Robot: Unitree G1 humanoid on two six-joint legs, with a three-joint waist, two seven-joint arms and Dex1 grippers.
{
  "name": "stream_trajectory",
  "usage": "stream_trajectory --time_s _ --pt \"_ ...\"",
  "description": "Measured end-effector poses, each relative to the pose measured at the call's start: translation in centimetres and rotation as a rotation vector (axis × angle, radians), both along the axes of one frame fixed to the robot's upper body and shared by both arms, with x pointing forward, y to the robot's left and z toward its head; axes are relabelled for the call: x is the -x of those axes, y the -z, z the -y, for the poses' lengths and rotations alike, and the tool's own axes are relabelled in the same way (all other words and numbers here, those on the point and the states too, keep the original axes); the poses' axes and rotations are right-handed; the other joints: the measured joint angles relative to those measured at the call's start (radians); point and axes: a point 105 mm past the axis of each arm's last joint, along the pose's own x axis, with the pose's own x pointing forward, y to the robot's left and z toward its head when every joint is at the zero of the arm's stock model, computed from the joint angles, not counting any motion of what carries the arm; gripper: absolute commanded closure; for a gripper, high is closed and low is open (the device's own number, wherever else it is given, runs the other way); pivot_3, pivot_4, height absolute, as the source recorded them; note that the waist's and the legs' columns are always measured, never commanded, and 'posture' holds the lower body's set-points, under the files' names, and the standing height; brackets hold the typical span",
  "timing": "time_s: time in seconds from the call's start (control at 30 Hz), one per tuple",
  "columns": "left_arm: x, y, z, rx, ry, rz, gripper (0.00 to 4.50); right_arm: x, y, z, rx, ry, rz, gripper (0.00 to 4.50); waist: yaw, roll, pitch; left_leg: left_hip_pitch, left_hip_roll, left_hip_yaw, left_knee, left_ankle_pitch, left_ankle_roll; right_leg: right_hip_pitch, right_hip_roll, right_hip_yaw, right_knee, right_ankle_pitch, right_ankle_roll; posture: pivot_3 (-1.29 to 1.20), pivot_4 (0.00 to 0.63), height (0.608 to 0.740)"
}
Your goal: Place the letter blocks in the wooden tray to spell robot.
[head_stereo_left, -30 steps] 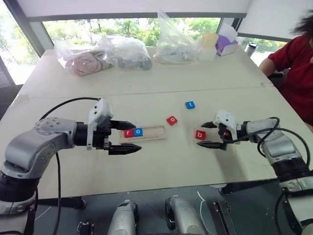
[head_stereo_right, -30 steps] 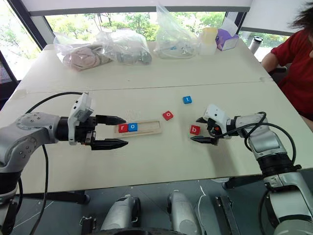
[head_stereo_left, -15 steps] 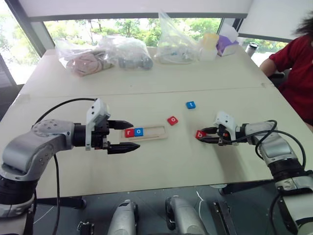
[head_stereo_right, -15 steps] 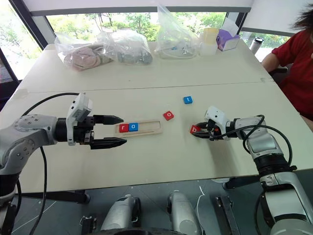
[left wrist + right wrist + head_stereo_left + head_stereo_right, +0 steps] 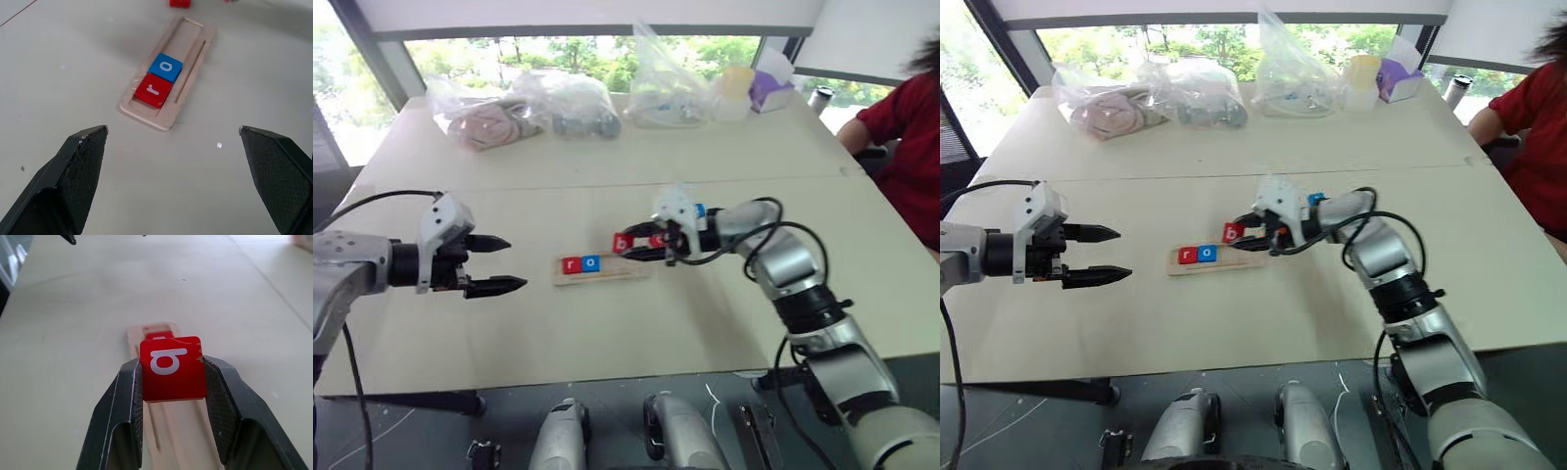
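Done: red r [image 5: 153, 90] and blue o [image 5: 166, 66] at wooden tray's [image 5: 191, 63] left end.
Right gripper [image 5: 172, 374]: clamped on red b [image 5: 171, 367], above tray.
Left gripper [image 5: 499, 264]: wide, empty.
Left: b, o, t.

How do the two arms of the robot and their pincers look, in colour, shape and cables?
Both arms have rounded silver-grey shells with black joints, and a loose black cable loops along each. Each wrist carries a small white block. The left pincer and the right pincer each have two black fingers that taper to a point; the inner pads are finely textured.
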Motion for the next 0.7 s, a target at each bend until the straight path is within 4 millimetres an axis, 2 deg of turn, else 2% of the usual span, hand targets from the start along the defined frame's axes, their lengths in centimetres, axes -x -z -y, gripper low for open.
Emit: stream_trajectory --time_s 0.13,0.2,0.47,0.7 --pt "0.7 0.4 -0.1 0.017 -0.015 -0.008 0.0 -0.5 2.0 -3.4 0.046 -0.072 -0.023 3.33 -0.005 0.0 0.0 0.0 -0.001 0.004 0.001 0.0 0.0 0.0 -0.005 0.002 0.0 0.0 0.0 0.0 0.15 0.74" --pt "1.0 0.5 0.6 0.048 -0.008 -0.006 0.0 -1.1 3.0 -3.9 0.082 -0.067 -0.044 3.33 -0.001 0.0 0.0 0.0 -0.002 0.004 0.001 0.001 -0.002 0.0 -0.006 0.001 0.0 0.001 0.001 0.0 0.15 0.74" --pt "1.1 0.4 2.0 0.129 -0.019 -0.005 0.0 -2.3 4.3 -3.6 0.152 -0.1 -0.048 3.33 -0.006 0.0 0.0 0.0 -0.002 0.004 0.001 0.001 -0.002 0.001 -0.006 0.001 0.0 0.001 0.002 0.0 0.15 0.74" --pt "1.2 0.7 1.7 0.129 -0.033 -0.016 0.0 -3.1 3.0 -2.3 0.162 -0.122 -0.025 3.33 -0.008 0.0 0.0 0.001 -0.002 0.003 0.0 0.001 -0.002 0.001 -0.004 0.0 0.001 0.001 0.001 0.0 0.15 0.74"
